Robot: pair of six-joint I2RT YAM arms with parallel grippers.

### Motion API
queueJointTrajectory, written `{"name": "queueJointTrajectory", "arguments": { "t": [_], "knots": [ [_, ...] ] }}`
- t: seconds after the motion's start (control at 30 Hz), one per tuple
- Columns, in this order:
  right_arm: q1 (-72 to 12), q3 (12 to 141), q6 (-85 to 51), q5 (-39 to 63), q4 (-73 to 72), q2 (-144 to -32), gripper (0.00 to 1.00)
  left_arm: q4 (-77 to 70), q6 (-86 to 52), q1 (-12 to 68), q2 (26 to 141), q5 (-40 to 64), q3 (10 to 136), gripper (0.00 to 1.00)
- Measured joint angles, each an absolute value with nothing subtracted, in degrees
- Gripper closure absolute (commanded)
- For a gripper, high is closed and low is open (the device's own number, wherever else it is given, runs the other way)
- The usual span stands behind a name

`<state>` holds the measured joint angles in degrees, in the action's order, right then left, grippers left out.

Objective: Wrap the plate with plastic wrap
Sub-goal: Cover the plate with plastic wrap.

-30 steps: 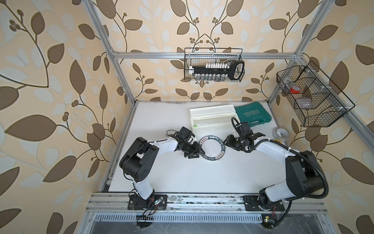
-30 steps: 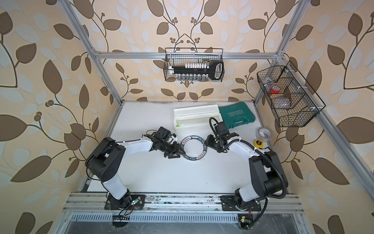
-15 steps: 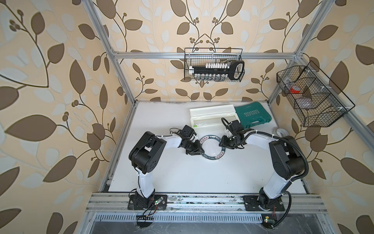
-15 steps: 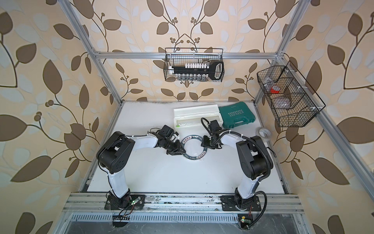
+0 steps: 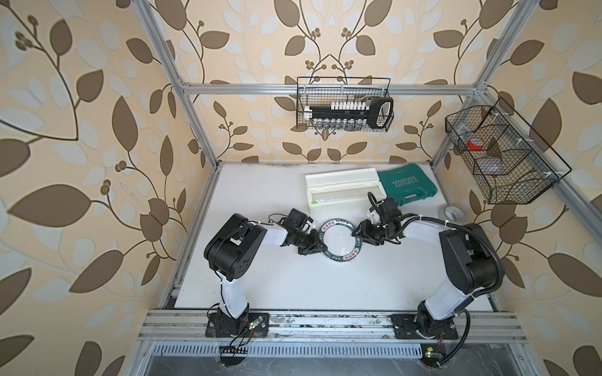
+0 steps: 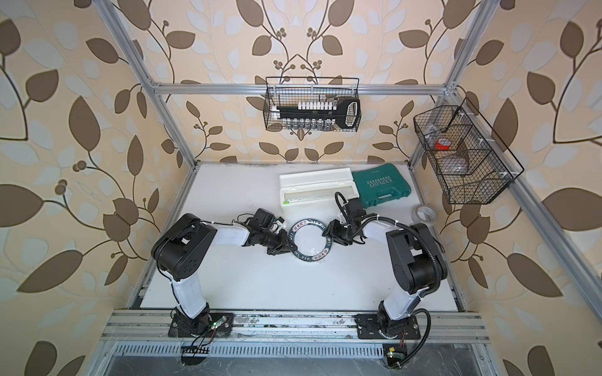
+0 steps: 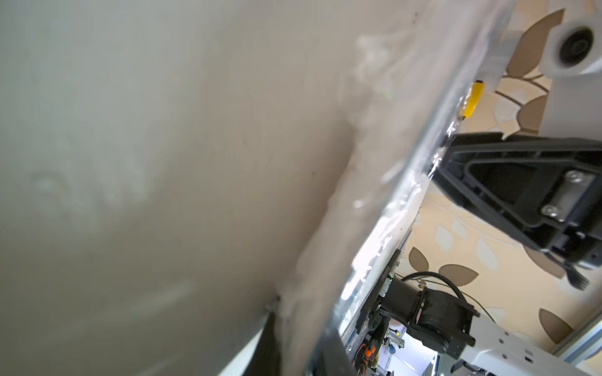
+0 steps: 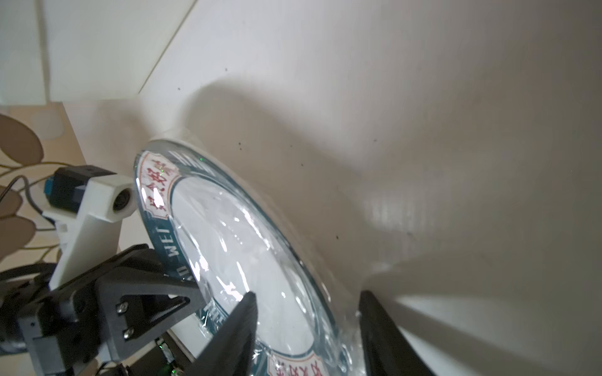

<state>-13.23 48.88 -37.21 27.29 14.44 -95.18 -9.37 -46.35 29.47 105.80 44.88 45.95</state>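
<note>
- Closest in, the rail (image 5: 325, 320) along the front carries both bases. The left arm (image 5: 234, 247) and right arm (image 5: 465, 260) fold in over the white bench (image 5: 277, 283).
- The plate (image 5: 340, 241) is mid-bench, right between the two tools, and looks roughly level in both top views. The right wrist view shows its shadow on the bench behind it, so it looks lifted, but I can't say for sure.
- The wrap (image 8: 234, 234) is already on it, crinkly and glinting over the white centre and dark rim, and bunched along the edge in the left wrist view.
- The left tool (image 5: 317, 243) is at the plate's left edge, fingers pinched together on the wrapped rim.
- The right tool (image 8: 306, 294) is at the opposite edge, fingers spread apart with the rim in the gap. One tip is over the top face, the other on the underside side, and it doesn't look like it's squeezing.
- Past the plate, the white box (image 5: 343, 188) lies flat, with its green tab (image 5: 313, 202) on the corner nearest the plate. It's close to the plate but apart from it.
- The green case (image 5: 407, 188) lies just beside the box on the right, and the tape (image 5: 453, 213) sits near the bench's right edge.
- Farthest back, a wire basket (image 5: 345, 107) hangs on the rear bar with a black rack inside, and a second basket (image 5: 501, 162) hangs on the right frame.
</note>
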Motion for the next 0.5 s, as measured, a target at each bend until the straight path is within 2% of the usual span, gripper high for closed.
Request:
{"name": "queueJointTrajectory", "arguments": {
  "t": [0.1, 0.2, 0.33, 0.5],
  "knots": [
    [-11.11, 45.45, -39.22, 27.42, 14.92, -89.89, 0.37, -15.79, -51.81, 29.69, 105.16, 46.06, 42.63, 0.95],
    [-10.15, 39.59, -43.29, 27.24, 15.94, -82.52, 0.39, -19.81, -56.45, 29.80, 104.22, 46.02, 40.03, 0.97],
    [-15.73, 34.09, -51.48, 27.22, 16.43, -74.00, 0.48, -20.82, -60.14, 30.48, 101.97, 44.47, 38.85, 0.97],
    [-23.29, 30.28, -61.65, 27.20, 10.83, -72.64, 0.53, -21.82, -63.05, 31.38, 101.71, 43.42, 38.33, 0.97]
  ]
}}
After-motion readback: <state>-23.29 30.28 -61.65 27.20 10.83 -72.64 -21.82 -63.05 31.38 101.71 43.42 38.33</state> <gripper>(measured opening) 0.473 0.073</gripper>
